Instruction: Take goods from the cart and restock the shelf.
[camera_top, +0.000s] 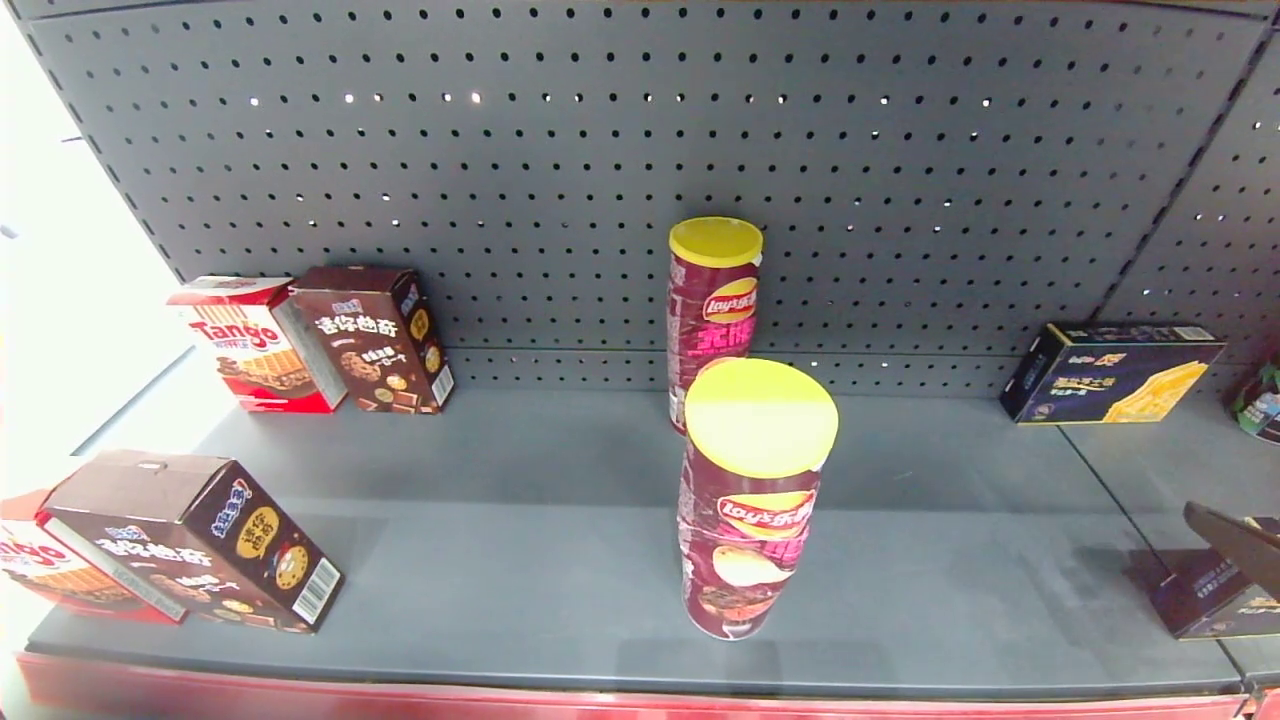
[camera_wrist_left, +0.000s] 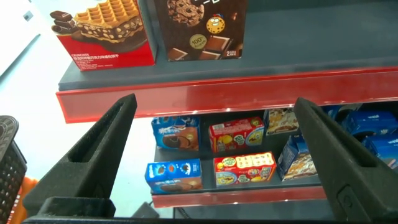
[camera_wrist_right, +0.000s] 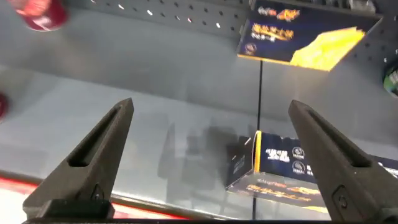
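Two are standing upright on the shelf (mid-span): front chip can just before rear chip can; left tool and right tool are both gaping open, gripping nothing.

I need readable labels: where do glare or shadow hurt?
Head view: left edge blown out white, washing the red box; light shows through holes in the pegboard. Left wrist view: glare beside the waffle box. Right wrist view: faint shadow on the shelf beside the blue box.
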